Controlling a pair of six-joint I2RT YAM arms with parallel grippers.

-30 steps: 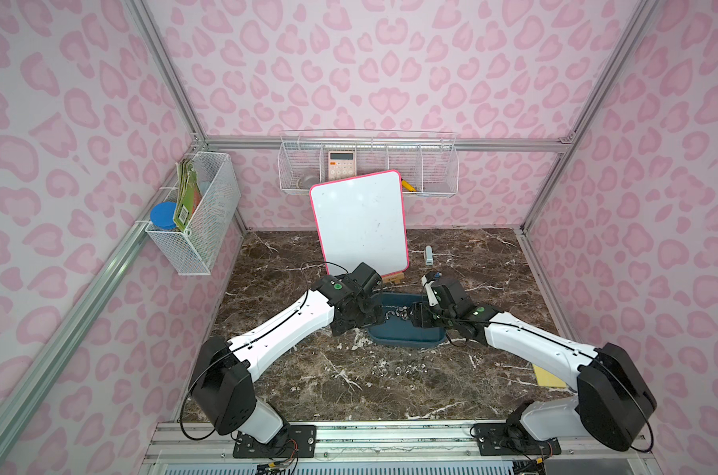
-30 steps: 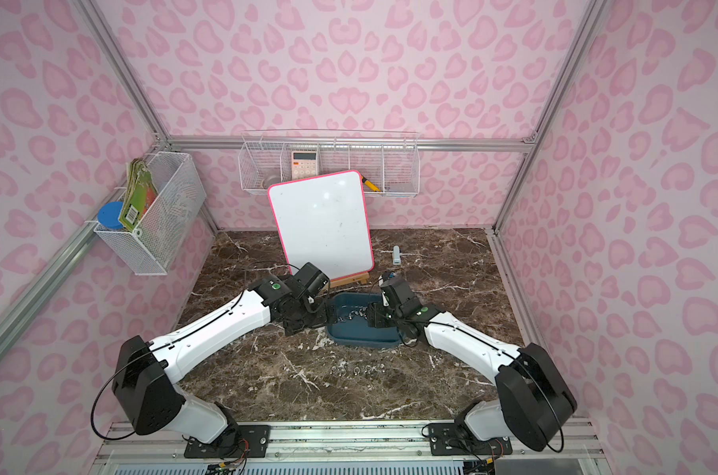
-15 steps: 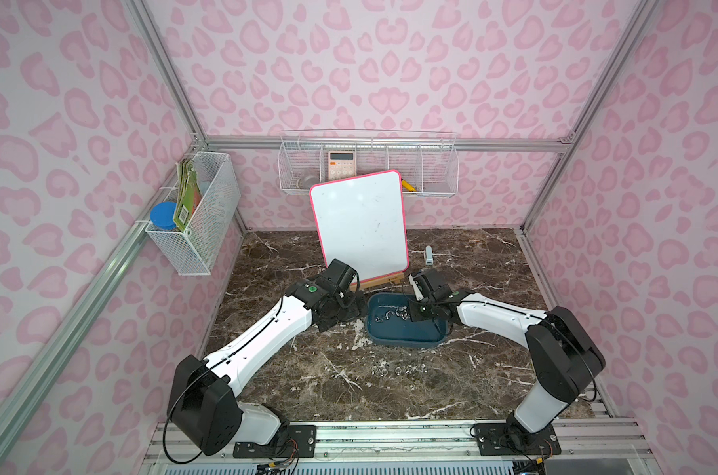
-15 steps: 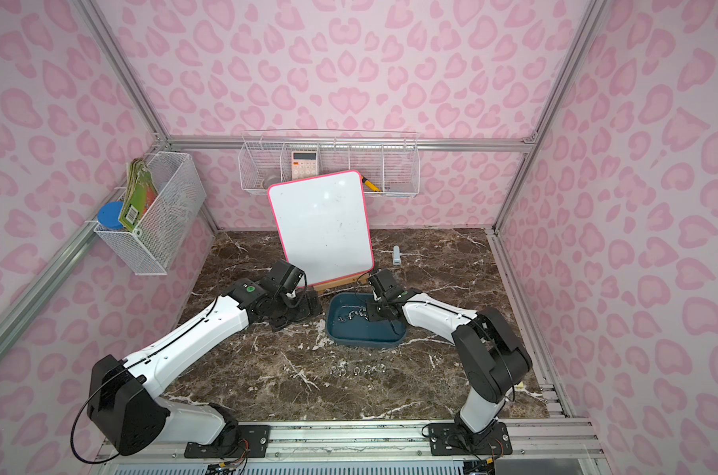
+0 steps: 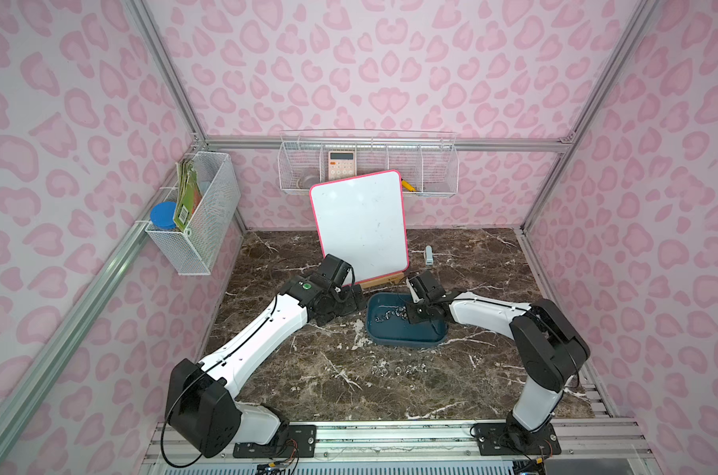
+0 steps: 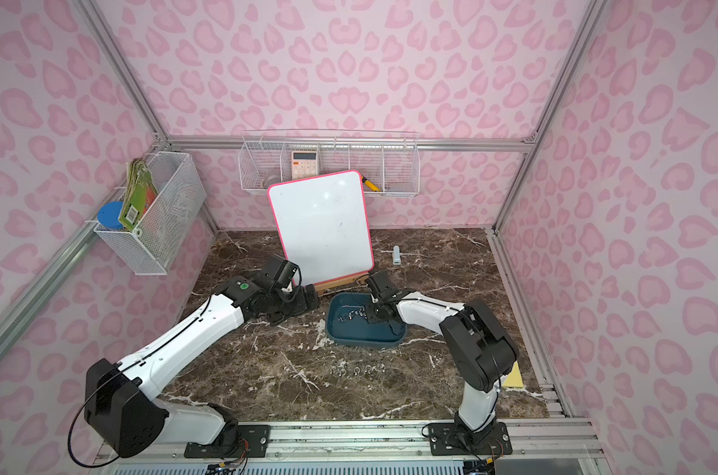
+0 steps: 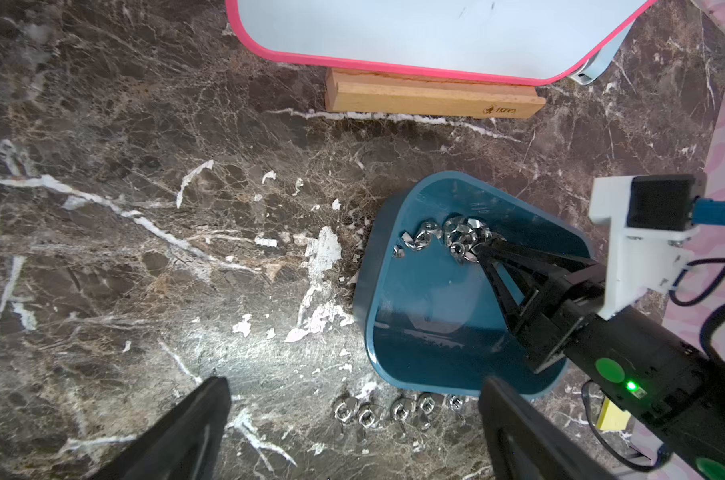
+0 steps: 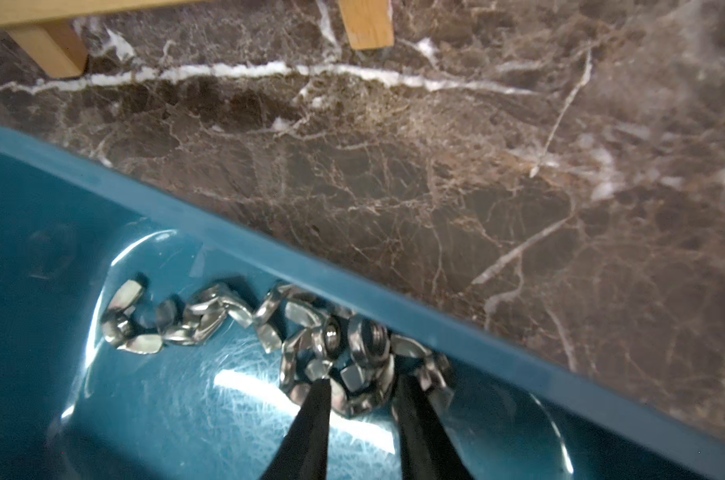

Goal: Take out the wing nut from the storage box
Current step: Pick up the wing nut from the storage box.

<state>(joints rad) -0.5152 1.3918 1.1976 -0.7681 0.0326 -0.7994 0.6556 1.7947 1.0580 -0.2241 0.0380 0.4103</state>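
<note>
A wing nut (image 8: pixel 354 382) lay in a heap of nuts (image 8: pixel 211 320) against one wall of the storage box (image 8: pixel 269 257), directly between the narrowed fingertips of the right gripper (image 8: pixel 362 386), grip uncertain, while the left gripper (image 7: pixel 354 386) hung wide open beside the box, farther off.

Pink leopard-print walls (image 5: pixel 369 61), alu frame (image 5: pixel 493 144); brown marble top (image 5: pixel 451 382) w/ white veins; wire baskets (image 5: pixel 439 177) on walls.

My left arm (image 5: pixel 262 329) and right arm (image 5: pixel 486 312) were white shells between black joints, with a green dot (image 5: pixel 307 286) and a blue cable plug (image 7: pixel 720 209).
</note>
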